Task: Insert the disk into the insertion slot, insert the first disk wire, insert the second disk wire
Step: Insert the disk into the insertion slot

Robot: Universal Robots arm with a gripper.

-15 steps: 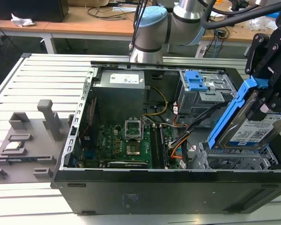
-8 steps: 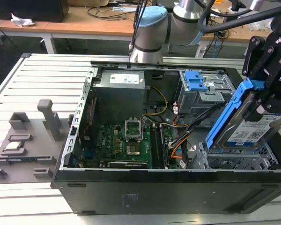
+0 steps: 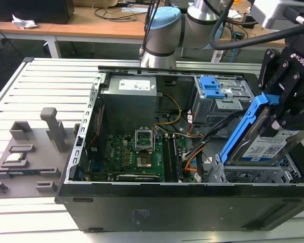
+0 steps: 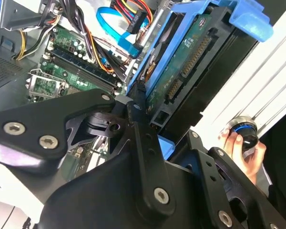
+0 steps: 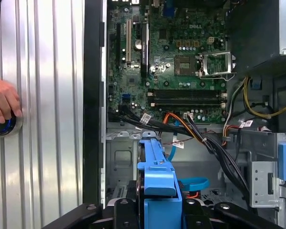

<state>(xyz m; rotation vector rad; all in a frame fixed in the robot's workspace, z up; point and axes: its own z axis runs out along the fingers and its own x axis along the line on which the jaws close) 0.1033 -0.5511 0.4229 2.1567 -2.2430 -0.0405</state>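
Near edge: open computer case lying on its side on the slatted table. Just inside its near wall, at the exterior view's right, the insertion slot, a low bay of perforated silver metal, nothing seated in it.

Over the slot: the disk in its blue carrier, steeply tilted. Low end is down by the bay, high end is raised. Cannot tell whether the low end touches the metal.

Gripper: jaws clamped on the carrier's raised end, carrying the disk.

Second wrist view: the disk's connector edge is bare, no wire plugged.

Left of the slot: cable bundle, motherboard. Behind: the taller grey cage with its blue latch.

Judgement: step one, disk insertion, in hand and not done. Both wires are unstarted. Seating calls for bringing the disk level and square to the bay, clear of the cables.
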